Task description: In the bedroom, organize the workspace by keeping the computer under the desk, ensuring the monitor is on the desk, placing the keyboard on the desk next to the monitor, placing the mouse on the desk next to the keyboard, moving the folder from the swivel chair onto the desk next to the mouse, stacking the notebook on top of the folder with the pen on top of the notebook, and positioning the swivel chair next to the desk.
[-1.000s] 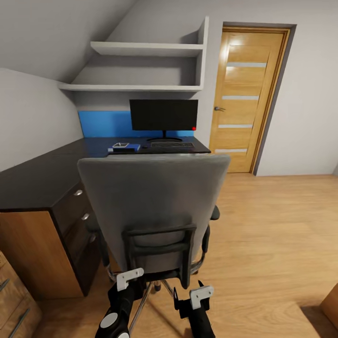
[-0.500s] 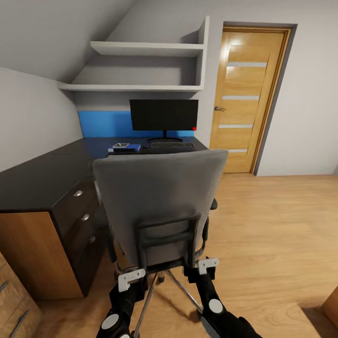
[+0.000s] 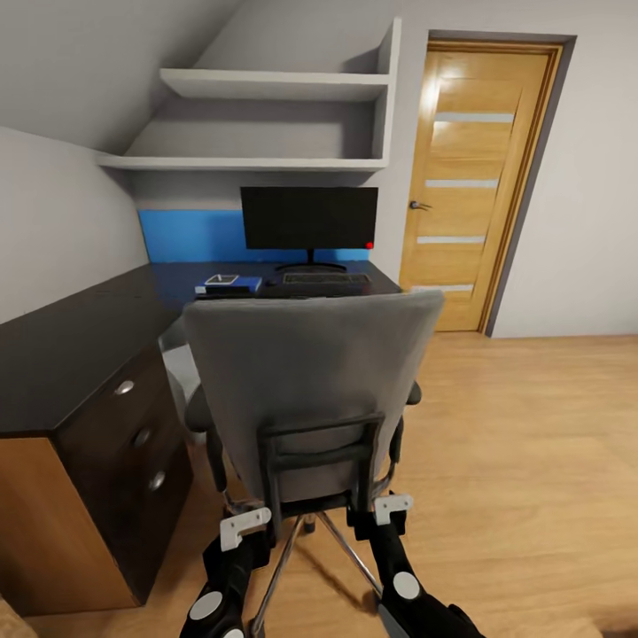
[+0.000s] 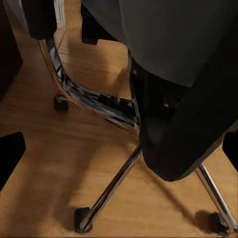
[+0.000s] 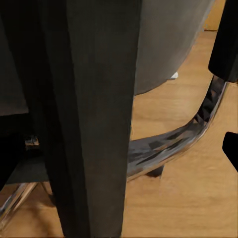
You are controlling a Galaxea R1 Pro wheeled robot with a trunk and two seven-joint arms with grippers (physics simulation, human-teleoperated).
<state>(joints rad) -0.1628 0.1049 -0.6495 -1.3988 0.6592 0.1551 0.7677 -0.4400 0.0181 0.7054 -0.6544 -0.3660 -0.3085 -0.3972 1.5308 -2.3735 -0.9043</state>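
The swivel chair [image 3: 310, 390] stands with its grey back toward me, facing the black-topped desk [image 3: 71, 346]. On the desk's far part stand the monitor [image 3: 308, 217] and, in front of it, the keyboard [image 3: 326, 278]. Left of the keyboard lies the blue folder [image 3: 232, 285] with the dark notebook [image 3: 221, 279] on top. The pen and the mouse are too small to make out. A pale box, apparently the computer [image 3: 180, 368], shows under the desk behind the chair. My left gripper [image 3: 245, 525] is open near the chrome base [image 4: 106, 191]. My right gripper [image 3: 392, 508] is open beside the black back frame [image 5: 94, 119].
A dark drawer unit [image 3: 133, 434] with round knobs fills the desk's near left end. White shelves [image 3: 266, 124] hang above the desk. An oak door [image 3: 470, 177] stands shut at the right. Wood floor [image 3: 532, 461] stretches to the right of the chair.
The view has moved closer to the desk. The chair has turned and rolled a little toward the desk. My right gripper has risen to the chair's back frame.
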